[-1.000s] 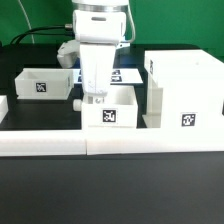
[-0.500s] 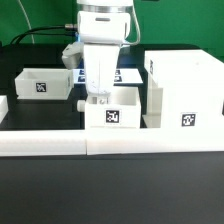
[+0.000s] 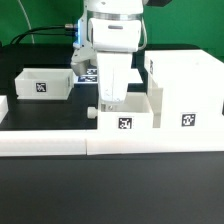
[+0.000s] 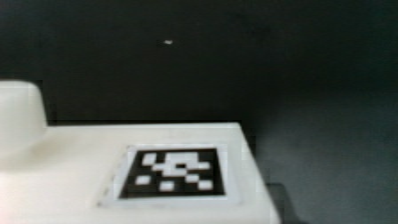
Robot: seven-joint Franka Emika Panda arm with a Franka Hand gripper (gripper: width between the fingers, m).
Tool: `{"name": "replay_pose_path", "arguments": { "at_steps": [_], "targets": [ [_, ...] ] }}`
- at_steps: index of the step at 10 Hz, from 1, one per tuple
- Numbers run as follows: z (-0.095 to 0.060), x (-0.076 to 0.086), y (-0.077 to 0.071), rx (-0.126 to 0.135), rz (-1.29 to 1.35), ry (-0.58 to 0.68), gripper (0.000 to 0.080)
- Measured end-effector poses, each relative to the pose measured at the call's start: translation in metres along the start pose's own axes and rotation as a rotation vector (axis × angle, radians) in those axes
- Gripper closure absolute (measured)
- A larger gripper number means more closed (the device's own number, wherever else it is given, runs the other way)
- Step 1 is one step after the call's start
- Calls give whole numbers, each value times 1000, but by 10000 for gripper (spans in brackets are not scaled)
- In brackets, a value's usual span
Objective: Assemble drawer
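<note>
fingers (image 3: 108, 96) dip into white open-top tray (image 3: 141, 120) bearing black-white marker (image 3: 125, 125).

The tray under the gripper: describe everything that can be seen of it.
The tray is a small white open-top box, plastic by its look, with a black-and-white square marker on its front wall and a round knob sticking out toward the exterior view's left. It stands upright on the dark table behind the low white border wall, its other side close against the tall housing. The gripper reaches down at its knob-side wall; whether it grips cannot be told.
</note>
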State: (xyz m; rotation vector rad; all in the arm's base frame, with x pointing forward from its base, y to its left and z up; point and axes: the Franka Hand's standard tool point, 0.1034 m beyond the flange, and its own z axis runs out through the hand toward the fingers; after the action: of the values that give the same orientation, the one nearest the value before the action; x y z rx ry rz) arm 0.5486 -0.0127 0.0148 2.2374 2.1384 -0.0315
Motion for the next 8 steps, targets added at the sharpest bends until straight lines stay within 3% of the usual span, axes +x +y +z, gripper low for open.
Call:
{"name": "replay_pose_path", "arguments": {
  "at_steps": [6, 8],
  "targets": [
    [-1, 6, 1, -3, 3, -1, 757],
    [0, 5, 2, -30, 20, 2, 757]
  ]
}}
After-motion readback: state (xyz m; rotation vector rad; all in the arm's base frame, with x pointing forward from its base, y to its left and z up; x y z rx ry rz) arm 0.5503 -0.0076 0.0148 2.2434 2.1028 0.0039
